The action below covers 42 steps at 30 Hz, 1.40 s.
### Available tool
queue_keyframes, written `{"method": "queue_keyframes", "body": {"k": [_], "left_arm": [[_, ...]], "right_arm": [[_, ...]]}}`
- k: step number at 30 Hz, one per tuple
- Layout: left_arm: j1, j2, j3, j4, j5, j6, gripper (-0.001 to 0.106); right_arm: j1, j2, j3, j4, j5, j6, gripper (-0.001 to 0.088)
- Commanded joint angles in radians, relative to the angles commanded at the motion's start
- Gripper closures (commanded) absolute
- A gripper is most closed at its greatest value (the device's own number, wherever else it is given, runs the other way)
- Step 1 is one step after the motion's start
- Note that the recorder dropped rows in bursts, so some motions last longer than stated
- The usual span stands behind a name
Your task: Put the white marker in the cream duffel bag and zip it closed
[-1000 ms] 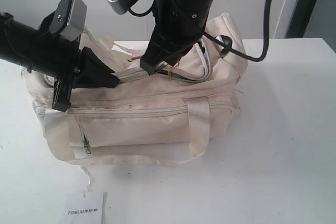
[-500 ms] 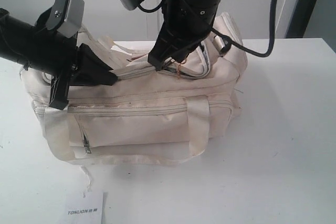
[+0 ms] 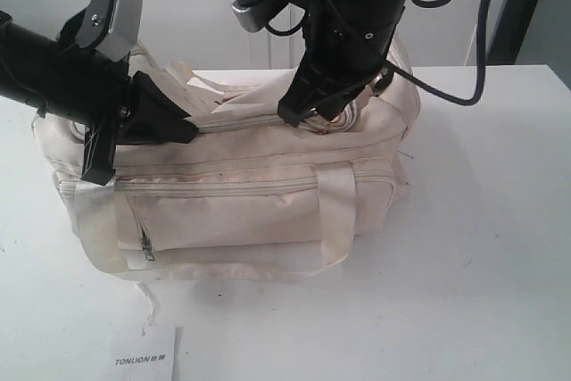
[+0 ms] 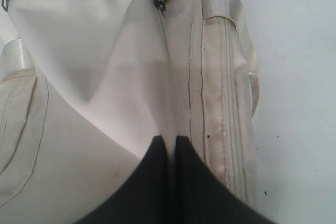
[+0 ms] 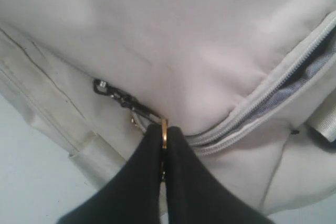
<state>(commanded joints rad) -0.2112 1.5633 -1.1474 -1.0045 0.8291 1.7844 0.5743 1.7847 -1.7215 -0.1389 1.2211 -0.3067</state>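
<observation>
The cream duffel bag (image 3: 241, 194) lies on the white table, front pocket toward the camera. My left gripper (image 3: 183, 128) is shut on a fold of the bag's top fabric (image 4: 157, 93) near its left end. My right gripper (image 3: 299, 118) sits over the right half of the bag's top, shut on the gold ring of the zip pull (image 5: 164, 129). Past the pull, a stretch of the top zip (image 5: 294, 77) still gapes, showing grey lining. The white marker is not visible in any view.
A white card printed "TONLION" (image 3: 147, 359) lies on the table in front of the bag. Black cables (image 3: 446, 86) hang from the right arm behind the bag. A dark post (image 3: 522, 6) stands at the back right.
My right gripper has moved to the right along the bag's top with the zip pull, and the flap now lies flatter. The left gripper has held its place.
</observation>
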Motion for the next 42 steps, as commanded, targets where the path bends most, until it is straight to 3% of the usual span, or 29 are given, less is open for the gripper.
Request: {"method": "queue_keyframes", "body": {"k": [16, 33, 42], "left_arm": [[0.0, 0.0, 0.0, 0.0, 0.0, -0.005, 0.105], [0.0, 0.0, 0.0, 0.0, 0.0, -0.016, 0.105], [0.0, -0.004, 0.0, 0.0, 0.0, -0.017, 0.105]], "right_arm": [[-0.007, -0.085, 0.0, 0.005, 0.0, 0.0, 0.0868], [-0.007, -0.087, 0.002, -0.02, 0.0, 0.0, 0.0868], [-0.046, -0.087, 0.002, -0.016, 0.0, 0.0, 0.0868]]}}
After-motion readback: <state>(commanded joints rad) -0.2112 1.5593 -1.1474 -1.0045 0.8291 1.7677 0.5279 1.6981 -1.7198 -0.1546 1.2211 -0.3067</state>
